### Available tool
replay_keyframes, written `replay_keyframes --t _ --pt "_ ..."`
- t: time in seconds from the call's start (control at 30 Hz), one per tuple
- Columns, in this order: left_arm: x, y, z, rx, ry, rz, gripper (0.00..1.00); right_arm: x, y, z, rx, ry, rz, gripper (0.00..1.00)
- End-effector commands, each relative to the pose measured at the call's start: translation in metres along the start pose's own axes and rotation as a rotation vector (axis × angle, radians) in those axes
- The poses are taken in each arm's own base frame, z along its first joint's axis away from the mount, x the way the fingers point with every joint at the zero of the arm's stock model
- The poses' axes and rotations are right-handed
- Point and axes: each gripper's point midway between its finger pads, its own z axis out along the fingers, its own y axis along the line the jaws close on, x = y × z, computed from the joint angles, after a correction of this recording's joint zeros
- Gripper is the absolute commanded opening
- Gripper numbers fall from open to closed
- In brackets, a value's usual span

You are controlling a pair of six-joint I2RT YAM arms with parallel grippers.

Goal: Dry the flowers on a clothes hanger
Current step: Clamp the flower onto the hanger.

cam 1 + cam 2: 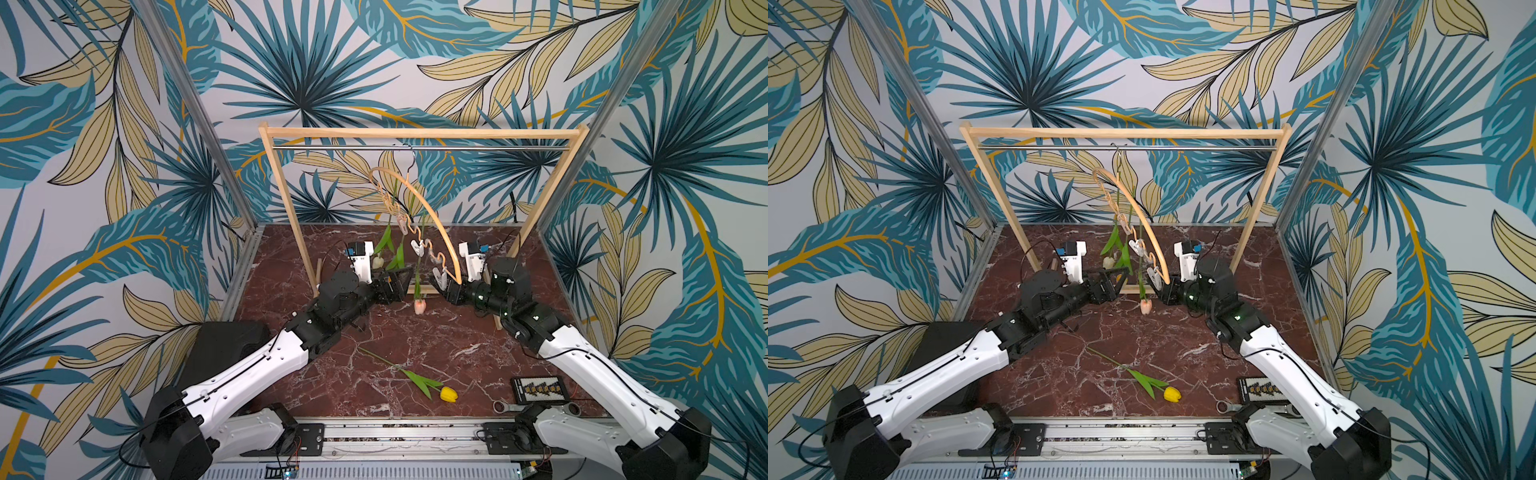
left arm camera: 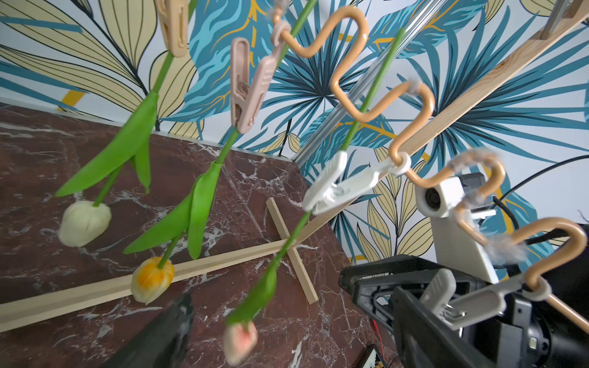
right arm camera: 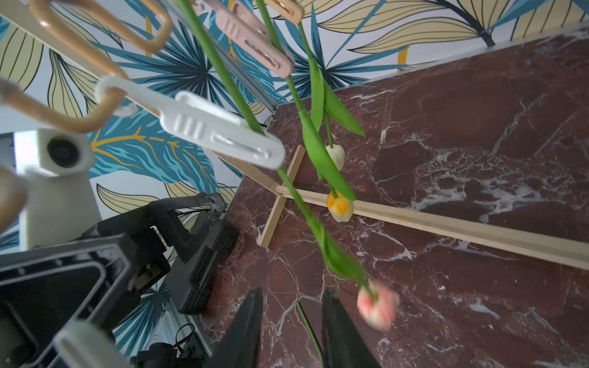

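- Near the front edge of the desk (image 1: 457,332), the yellow tulip (image 1: 449,394) is lying flat, its stem running back-left and its head pointing toward the front right corner.
- The hanger (image 2: 430,102) is hanging from the rack rail (image 1: 332,147), tilting steeply, its low end just beside the right gripper (image 3: 293,291).
- The cream tulip (image 2: 84,223), orange tulip (image 2: 153,280) and pink tulip (image 2: 240,341) are dangling from its clips (image 2: 338,188), heads down.
- The right gripper's jaws are standing slightly apart, gripping nothing.
- The left gripper (image 1: 401,283) is gaping wide, empty.

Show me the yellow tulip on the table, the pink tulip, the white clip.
yellow tulip (image 1: 449,394), in a top view, head
pink tulip (image 3: 377,304), right wrist view, head
white clip (image 2: 350,184), left wrist view, body
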Motion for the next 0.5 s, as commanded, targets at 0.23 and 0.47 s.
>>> replay_keyframes --t 0.23,0.47 --pt "0.004 0.045 -0.025 -0.183 -0.025 -0.005 1.00 0.087 -0.071 -0.015 0.236 0.201 0.092 0.45" --pt "0.013 0.090 -0.043 -0.407 -0.022 -0.022 0.94 0.167 -0.099 -0.017 0.309 0.427 0.104 0.45"
